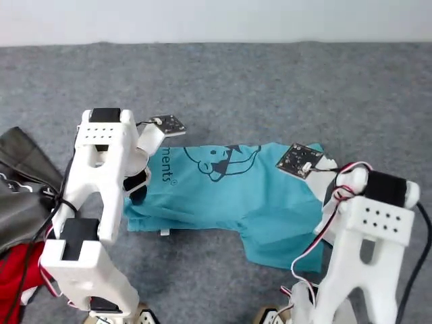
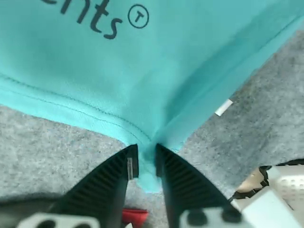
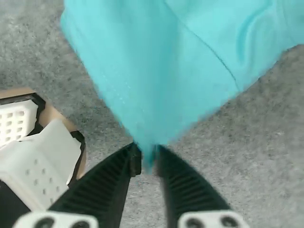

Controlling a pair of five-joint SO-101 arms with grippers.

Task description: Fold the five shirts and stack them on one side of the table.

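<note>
There is one teal shirt [image 1: 223, 189], and it lies partly spread across the middle of the desk [image 1: 270, 88] with its dark print facing up. It is rumpled, with one part trailing toward the near edge on the right. A small white tag [image 1: 164, 232] sticks out at its near hem.

Two arms work on it. The left gripper [image 2: 147, 164] is nearly closed, and its two black fingers pinch a fold of the shirt's hem at the left end. The right gripper [image 3: 147, 161] is closed just as tightly on a bunched edge of the same shirt at the right end.

At the left edge of the desk is a loose heap of clothes. A dark grey shirt [image 1: 20, 182] and a red shirt [image 1: 17, 277] can be made out, but I cannot tell how many more are in the heap.

The desk is covered in grey, felt-like carpet. A pale wall [image 1: 216, 20] runs along its far edge.
</note>
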